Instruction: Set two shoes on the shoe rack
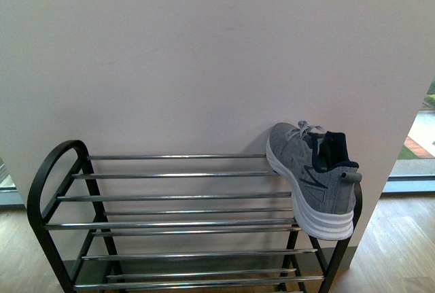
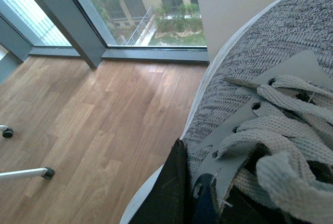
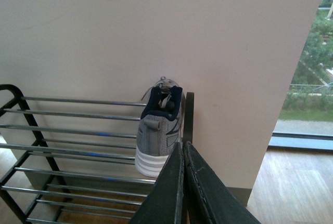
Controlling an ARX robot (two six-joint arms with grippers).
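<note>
Shoe sits on rack; left wrist view alone shows second shoe.

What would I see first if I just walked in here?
A grey sneaker sits alone on the top rods of the shoe rack, at its right end, against a plain wall. A second sneaker fills the left wrist view, laces up close, held above the wooden floor.
</note>
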